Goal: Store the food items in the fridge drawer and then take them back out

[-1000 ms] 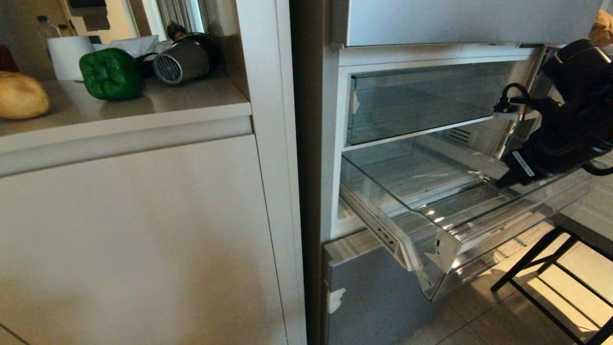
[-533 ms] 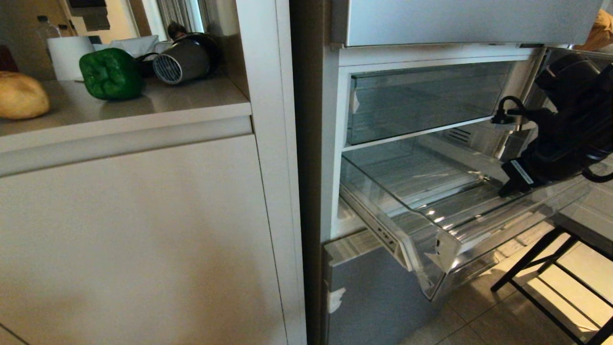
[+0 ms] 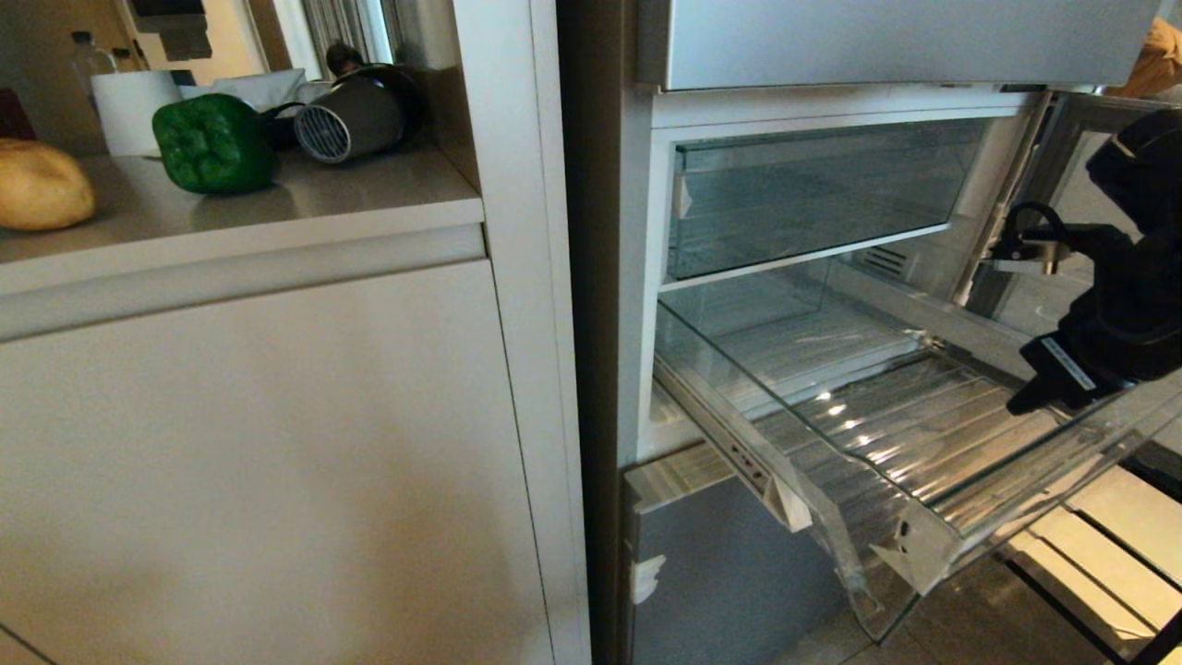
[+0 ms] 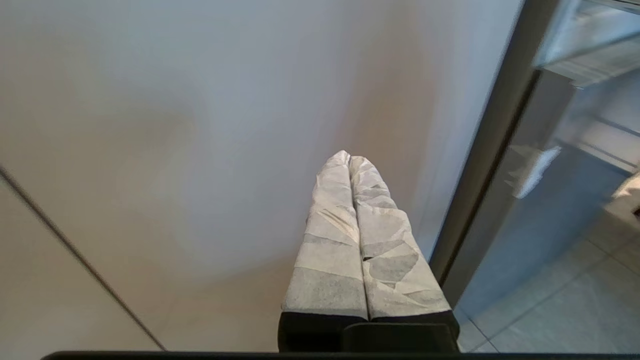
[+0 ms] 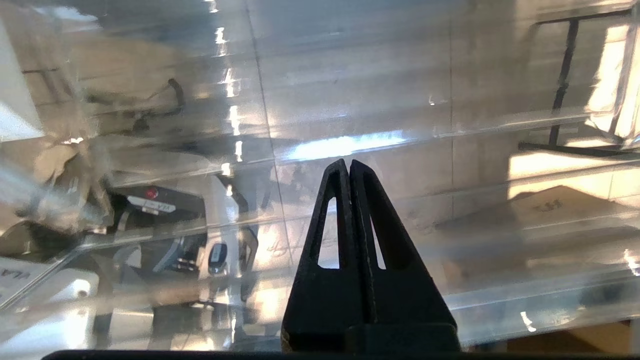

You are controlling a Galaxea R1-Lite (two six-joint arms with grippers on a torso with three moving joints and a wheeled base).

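The transparent fridge drawer stands pulled far out of the silver-grey fridge, its ribbed floor bare. My right gripper is shut, empty, with its black tips dipped inside the drawer close to the front wall. In the right wrist view the shut gripper points at the clear plastic of the drawer. On the counter at the left sit the green bell pepper and the tan potato. My left gripper hangs shut and empty in front of the cabinet, outside the head view.
A second clear bin sits closed above the drawer. A black chair frame stands on the tiled floor under the drawer's front. A grey appliance and a paper roll share the counter with the food.
The drawer has slid further out of the fridge. My right gripper moved with it, outward and lower. The pepper and potato stayed put.
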